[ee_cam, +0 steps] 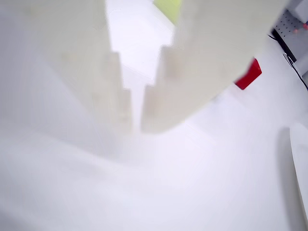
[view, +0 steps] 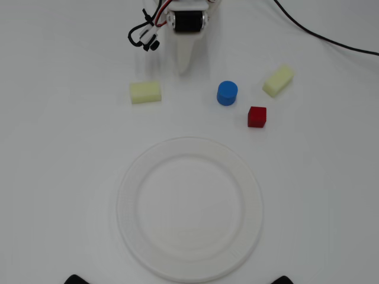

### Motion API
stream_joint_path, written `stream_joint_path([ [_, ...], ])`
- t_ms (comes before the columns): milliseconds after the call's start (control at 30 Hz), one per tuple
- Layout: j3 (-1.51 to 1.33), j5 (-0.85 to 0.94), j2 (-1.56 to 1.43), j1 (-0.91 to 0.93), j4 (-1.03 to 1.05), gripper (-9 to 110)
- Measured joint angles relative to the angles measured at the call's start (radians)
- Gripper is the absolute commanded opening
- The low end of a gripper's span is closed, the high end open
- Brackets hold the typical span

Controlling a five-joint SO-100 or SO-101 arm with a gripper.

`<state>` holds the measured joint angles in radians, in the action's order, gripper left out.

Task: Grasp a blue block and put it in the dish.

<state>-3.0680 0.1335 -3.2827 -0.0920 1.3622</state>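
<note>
The blue block (view: 227,93) is a small blue cylinder standing upright on the white table, above and right of the dish in the overhead view. The dish (view: 127,207) is a large white plate with a ribbed rim, low in the centre; its edge shows at the right of the wrist view (ee_cam: 301,163). My white gripper (view: 185,68) hangs at the top centre, up and left of the blue block and apart from it. In the wrist view the gripper (ee_cam: 136,129) is shut and empty, with only a thin slit between its fingers. The blue block is hidden there.
A red cube (view: 257,116) lies just right of and below the blue block and also shows in the wrist view (ee_cam: 249,74). One pale yellow block (view: 145,92) lies left of the gripper, another (view: 278,80) to the right. A black cable (view: 331,36) crosses the top right.
</note>
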Motion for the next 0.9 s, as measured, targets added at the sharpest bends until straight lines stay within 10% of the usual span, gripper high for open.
stream_joint_path([
  [900,0.063,0.037,0.002,0.017,-0.005,0],
])
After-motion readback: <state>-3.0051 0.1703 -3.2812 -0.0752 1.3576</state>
